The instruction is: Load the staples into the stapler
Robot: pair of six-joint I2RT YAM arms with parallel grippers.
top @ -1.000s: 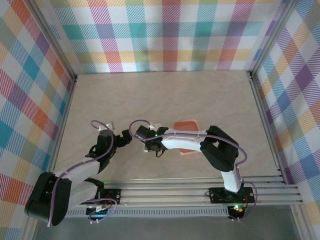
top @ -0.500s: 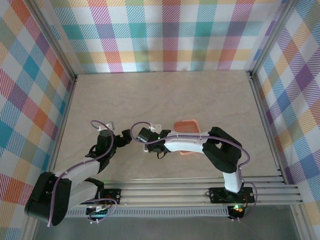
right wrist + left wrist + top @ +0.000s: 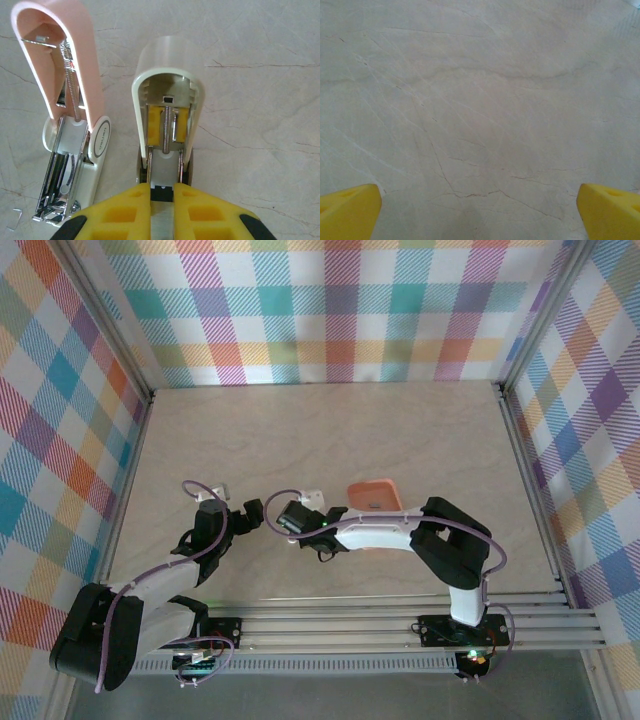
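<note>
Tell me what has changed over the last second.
The right arm's forearm and elbow swung toward the near edge, uncovering more of the salmon tray. The right gripper barely shifted and stays shut on the stapler. Nothing was picked up or let go. The left gripper stays open over the table, unmoved.

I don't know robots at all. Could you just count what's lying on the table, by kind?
Mini staplers: 2, the pink stapler and the whitish stapler, both with lids swung open
Trays: 1, the orange tray
Loose staples: 1, by the pink stapler
Total: 4
</note>
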